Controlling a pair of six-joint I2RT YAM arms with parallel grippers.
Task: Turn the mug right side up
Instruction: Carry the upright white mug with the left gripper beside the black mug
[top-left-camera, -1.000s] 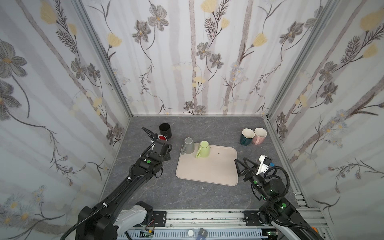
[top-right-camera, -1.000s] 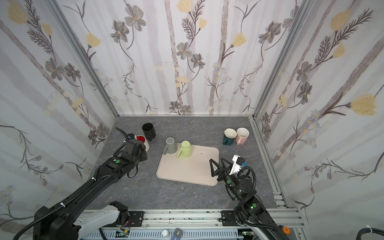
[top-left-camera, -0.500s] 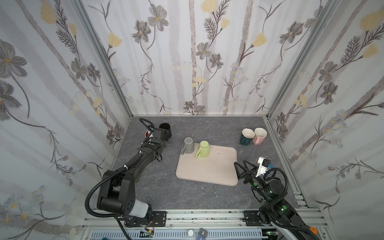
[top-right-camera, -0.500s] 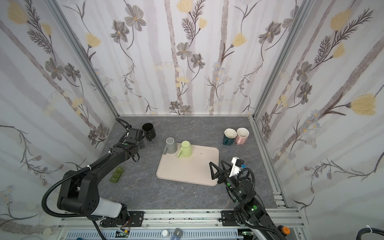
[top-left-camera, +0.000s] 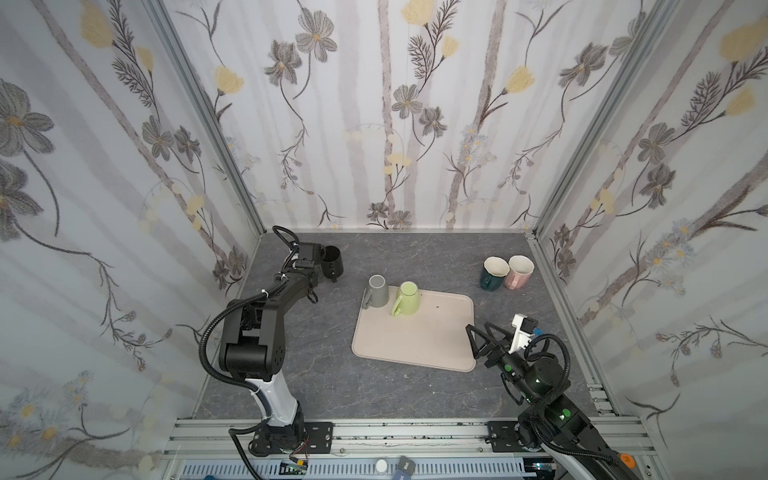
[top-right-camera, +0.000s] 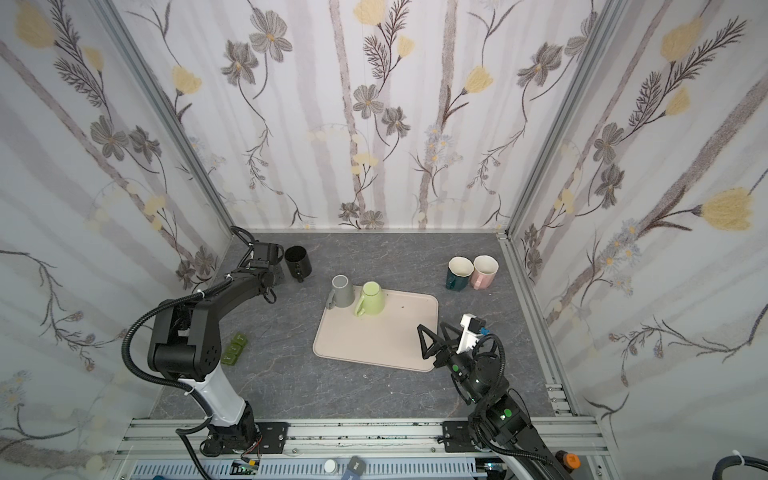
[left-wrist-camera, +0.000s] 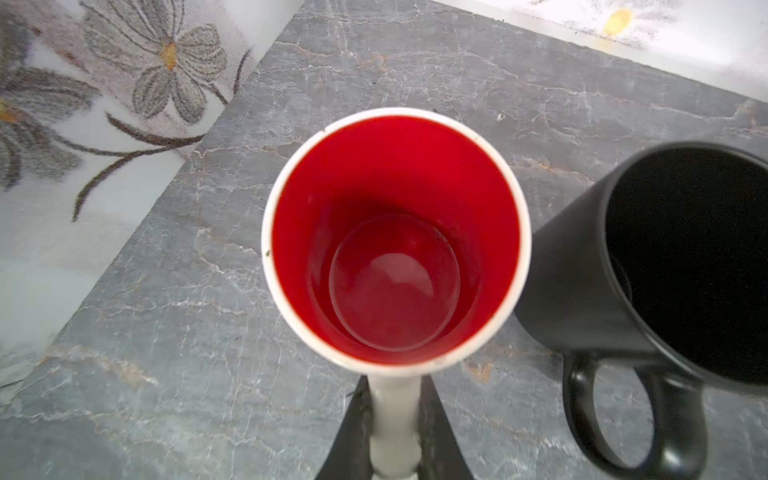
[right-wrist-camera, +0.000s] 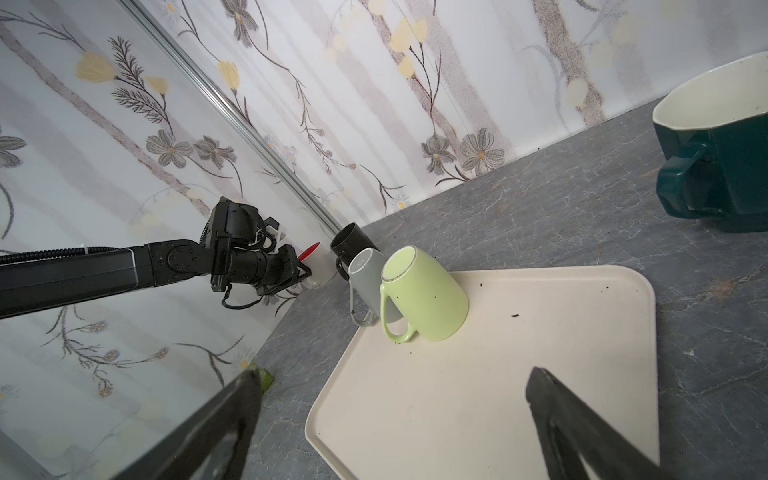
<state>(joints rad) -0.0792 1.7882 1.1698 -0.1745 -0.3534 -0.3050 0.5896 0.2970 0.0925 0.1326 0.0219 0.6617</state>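
Task status: white mug (left-wrist-camera: 395, 249) with red interior stands mouth up in far-left corner of worktop (left-wrist-camera: 187, 353), just beside black mug (left-wrist-camera: 582, 282). Turn judged essentially done; release and withdrawal left. Contact of base with worktop cannot be confirmed.

Left hand (left-wrist-camera: 394, 419) clenched on white mug's handle, left arm (top-left-camera: 270, 299) stretched low toward corner.

Right hand (right-wrist-camera: 392, 376) released, jaws wide, hovering by near-right corner of tray (right-wrist-camera: 540, 332), idle. Green mug (right-wrist-camera: 428, 299) and grey mug (right-wrist-camera: 363, 274) sit inverted.

Left gripper (left-wrist-camera: 394, 432) clamped shut, right gripper (right-wrist-camera: 392, 386) gaping wide.
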